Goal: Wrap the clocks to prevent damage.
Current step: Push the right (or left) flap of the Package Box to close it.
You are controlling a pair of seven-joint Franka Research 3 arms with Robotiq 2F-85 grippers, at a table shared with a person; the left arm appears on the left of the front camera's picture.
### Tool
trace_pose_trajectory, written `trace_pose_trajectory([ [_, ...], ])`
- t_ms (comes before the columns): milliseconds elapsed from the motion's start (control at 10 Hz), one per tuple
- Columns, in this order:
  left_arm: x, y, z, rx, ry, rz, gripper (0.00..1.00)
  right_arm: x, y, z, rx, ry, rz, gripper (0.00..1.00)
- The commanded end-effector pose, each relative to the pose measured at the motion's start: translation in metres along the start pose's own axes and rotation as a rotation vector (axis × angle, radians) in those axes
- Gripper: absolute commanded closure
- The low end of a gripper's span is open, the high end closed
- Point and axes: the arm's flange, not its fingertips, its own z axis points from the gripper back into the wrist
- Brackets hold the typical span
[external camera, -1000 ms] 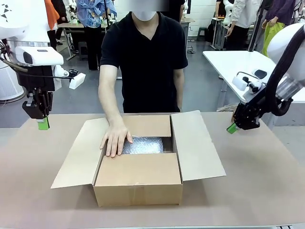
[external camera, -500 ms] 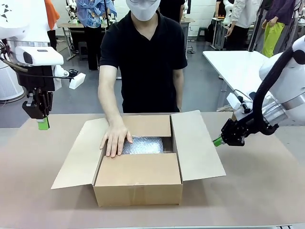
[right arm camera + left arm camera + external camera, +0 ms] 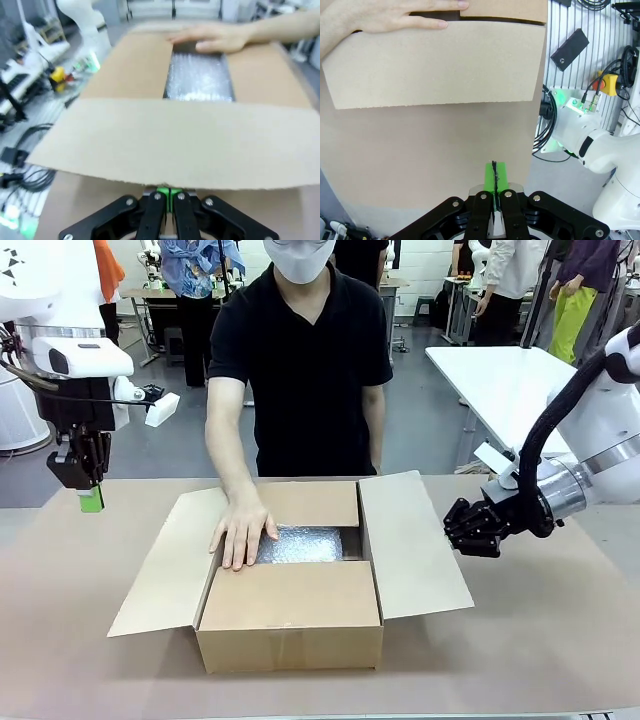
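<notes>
An open cardboard box (image 3: 290,612) stands mid-table with bubble wrap (image 3: 300,544) showing inside; the clocks are hidden. A person's hand (image 3: 240,528) presses flat on the far flap at the box's left. My left gripper (image 3: 91,500) hangs shut above the table, left of the box; its wrist view looks down on its closed green pads (image 3: 494,172) and the left flap (image 3: 435,65). My right gripper (image 3: 453,530) is shut, just off the outer edge of the spread right flap (image 3: 412,545). In the right wrist view that flap (image 3: 185,145) lies right before the closed gripper (image 3: 169,192), with bubble wrap (image 3: 200,77) beyond.
The brown table (image 3: 540,640) has bare room on both sides of the box. A white table (image 3: 500,380) stands behind at the right, and people stand farther back. A white robot base (image 3: 585,140) and cables sit past the table edge.
My right arm has swung down and left, bringing its shut gripper to the right flap's edge and turning it toward the box. The left arm and the person's hand have stayed put.
</notes>
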Motion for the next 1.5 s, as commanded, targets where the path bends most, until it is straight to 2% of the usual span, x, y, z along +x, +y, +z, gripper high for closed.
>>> trace_pose_trajectory([
  [0,0.001,-0.001,0.003,-0.011,-0.004,0.000,1.00,-0.004,-0.005,-0.006,-0.047,-0.055,0.011,0.99],
  [500,0.001,-0.001,0.003,-0.011,-0.004,0.000,1.00,0.018,-0.007,-0.034,-0.179,-0.084,0.004,0.99],
  [1000,0.001,-0.001,0.003,-0.011,-0.004,0.000,1.00,0.056,0.001,-0.058,-0.151,-0.113,0.072,0.99],
  [1400,0.001,-0.001,0.003,-0.011,-0.004,0.000,1.00,0.060,0.000,-0.072,-0.133,-0.096,0.071,0.99],
])
